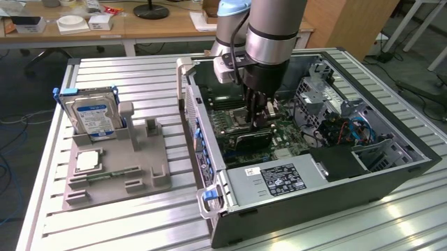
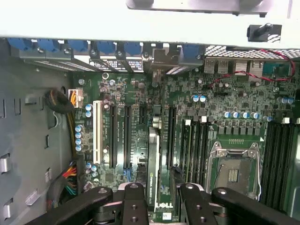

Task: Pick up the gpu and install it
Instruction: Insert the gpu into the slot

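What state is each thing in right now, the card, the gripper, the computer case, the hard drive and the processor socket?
gpu: standing edge-on in a motherboard slot.
gripper: just above the gpu, inside the case.
computer case: lying on its side, side panel off.
hard drive: upright in the grey holder.
processor socket: empty.

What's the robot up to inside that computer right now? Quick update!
Pincer down inside the open computer case, over the motherboard. Gpu standing edge-on in its slot, right at the pincer. Nothing in the way.
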Tool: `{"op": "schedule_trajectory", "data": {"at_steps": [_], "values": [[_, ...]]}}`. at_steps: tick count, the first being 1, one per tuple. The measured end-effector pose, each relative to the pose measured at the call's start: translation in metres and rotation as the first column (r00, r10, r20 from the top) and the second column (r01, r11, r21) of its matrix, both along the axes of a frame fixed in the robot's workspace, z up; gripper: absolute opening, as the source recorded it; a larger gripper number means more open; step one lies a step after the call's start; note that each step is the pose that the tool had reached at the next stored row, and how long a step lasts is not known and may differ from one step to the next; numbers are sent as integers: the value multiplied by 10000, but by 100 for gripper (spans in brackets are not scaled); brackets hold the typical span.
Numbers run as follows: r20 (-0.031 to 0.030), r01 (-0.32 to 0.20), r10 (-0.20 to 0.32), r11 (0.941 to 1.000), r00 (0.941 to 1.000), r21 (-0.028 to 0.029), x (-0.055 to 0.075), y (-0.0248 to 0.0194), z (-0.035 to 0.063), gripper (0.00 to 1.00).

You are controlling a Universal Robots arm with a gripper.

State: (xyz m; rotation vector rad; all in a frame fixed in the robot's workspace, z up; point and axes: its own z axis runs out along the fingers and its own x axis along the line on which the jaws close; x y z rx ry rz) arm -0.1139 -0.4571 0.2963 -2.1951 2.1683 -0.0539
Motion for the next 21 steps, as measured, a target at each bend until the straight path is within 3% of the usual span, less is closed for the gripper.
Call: {"op": "schedule_trajectory", "data": {"at_steps": [12,17,18,21], "values": [[0,0,0,10000,10000,1,0,0,0,33],[0,0,0,10000,10000,1,0,0,0,20],[0,1,-1,10000,10000,1,0,0,0,10],[0,0,0,10000,10000,1,0,0,0,10]]}}
